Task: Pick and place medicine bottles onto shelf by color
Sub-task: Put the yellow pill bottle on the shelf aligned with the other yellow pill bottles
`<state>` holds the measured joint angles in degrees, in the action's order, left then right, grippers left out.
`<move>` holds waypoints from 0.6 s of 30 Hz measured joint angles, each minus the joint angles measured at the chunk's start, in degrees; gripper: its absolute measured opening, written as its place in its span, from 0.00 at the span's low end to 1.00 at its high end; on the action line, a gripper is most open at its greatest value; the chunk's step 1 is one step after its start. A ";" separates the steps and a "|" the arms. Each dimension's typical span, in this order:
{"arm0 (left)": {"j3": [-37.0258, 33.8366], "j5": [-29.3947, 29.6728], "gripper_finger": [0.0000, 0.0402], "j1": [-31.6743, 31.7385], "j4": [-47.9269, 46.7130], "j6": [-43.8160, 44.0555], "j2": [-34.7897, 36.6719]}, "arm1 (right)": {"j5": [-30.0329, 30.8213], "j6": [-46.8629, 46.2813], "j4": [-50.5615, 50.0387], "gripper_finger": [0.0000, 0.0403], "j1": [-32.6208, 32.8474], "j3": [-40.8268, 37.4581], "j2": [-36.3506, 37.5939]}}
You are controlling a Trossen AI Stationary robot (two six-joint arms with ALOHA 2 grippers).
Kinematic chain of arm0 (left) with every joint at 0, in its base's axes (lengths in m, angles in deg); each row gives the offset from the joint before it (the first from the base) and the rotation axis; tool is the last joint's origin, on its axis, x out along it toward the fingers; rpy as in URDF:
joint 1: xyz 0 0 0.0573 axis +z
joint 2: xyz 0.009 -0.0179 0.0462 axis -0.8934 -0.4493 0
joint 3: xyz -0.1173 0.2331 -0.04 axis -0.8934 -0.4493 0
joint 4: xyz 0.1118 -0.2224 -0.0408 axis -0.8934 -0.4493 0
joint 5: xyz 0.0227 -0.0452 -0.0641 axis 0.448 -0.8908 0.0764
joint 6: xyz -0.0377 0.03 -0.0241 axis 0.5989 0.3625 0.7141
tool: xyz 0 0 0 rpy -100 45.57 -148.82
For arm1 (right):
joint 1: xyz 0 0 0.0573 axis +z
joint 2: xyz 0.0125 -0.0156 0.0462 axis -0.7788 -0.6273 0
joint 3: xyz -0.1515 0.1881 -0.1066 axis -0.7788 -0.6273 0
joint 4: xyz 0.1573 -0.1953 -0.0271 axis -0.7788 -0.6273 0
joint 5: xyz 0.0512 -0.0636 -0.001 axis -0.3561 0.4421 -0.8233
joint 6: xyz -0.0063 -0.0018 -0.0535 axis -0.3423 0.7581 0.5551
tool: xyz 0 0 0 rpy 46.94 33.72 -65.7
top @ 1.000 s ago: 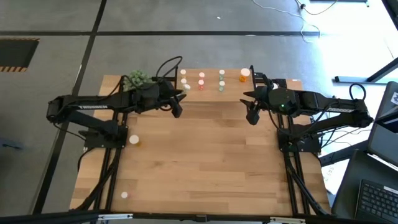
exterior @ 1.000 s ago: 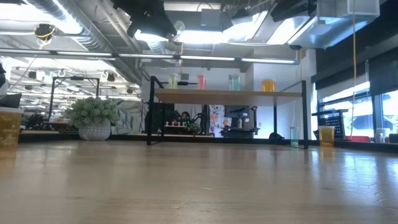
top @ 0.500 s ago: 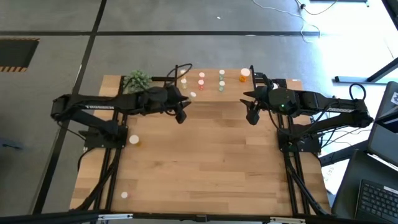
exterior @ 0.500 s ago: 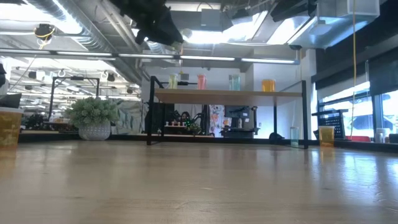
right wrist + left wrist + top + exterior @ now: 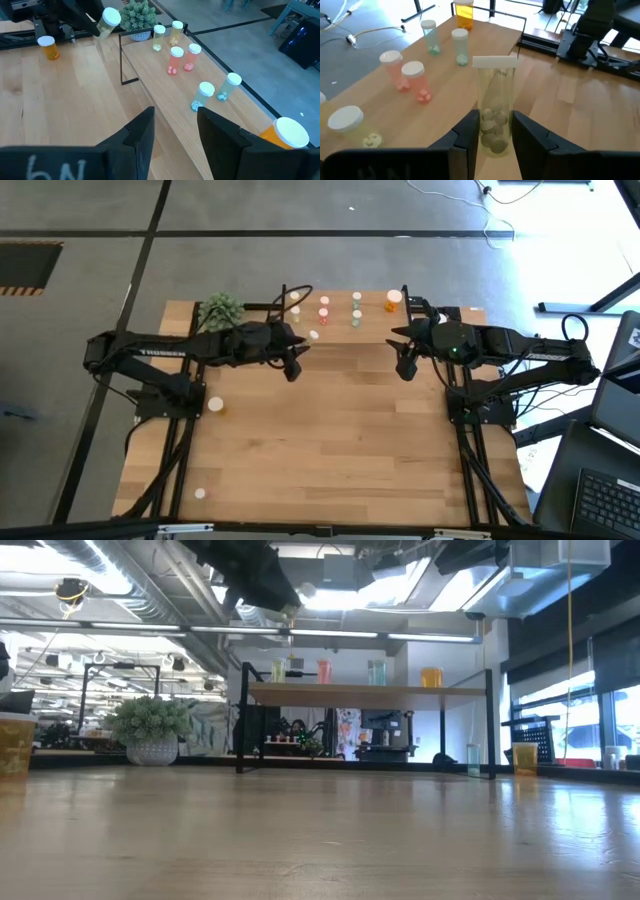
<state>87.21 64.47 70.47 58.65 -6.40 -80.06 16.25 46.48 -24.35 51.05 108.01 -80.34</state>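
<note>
Seven medicine bottles (image 5: pixel 182 57) already upright on shelf (image 5: pixel 165 95), paired by colour: yellowish, pink, green, one orange (image 5: pixel 287 132) at far end. Left hand (image 5: pixel 496 131) pinching yellowish bottle (image 5: pixel 494 116) upright by lower body, raised just off shelf near yellowish pair (image 5: pixel 293 301), likely for placing there. Right hand (image 5: pixel 175 125) spread, empty, waiting beside shelf. Orange bottle (image 5: pixel 215 405) left on worktop (image 5: pixel 340 450).
</note>
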 joint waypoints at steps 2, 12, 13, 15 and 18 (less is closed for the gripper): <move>-0.02 -1.35 0.23 0.54 -0.41 -0.19 0.00 | 0.00 0.04 0.02 0.38 0.00 0.00 0.00; -16.11 -8.06 0.23 4.13 23.00 -4.33 6.50 | 0.00 0.04 0.19 0.38 0.02 0.00 0.00; -17.42 -8.17 0.23 4.37 24.80 -4.46 6.94 | 0.00 0.03 0.19 0.38 0.01 0.00 0.00; -19.77 -8.17 0.23 5.02 25.67 -4.26 7.62 | 0.00 0.00 0.23 0.38 0.02 0.00 0.00; -22.13 -9.59 0.23 6.05 28.14 -4.20 7.69 | 0.01 0.04 0.26 0.38 0.02 0.00 0.00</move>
<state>65.08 54.88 76.52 86.79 -10.60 -72.37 16.27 46.51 -24.09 51.07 108.01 -80.34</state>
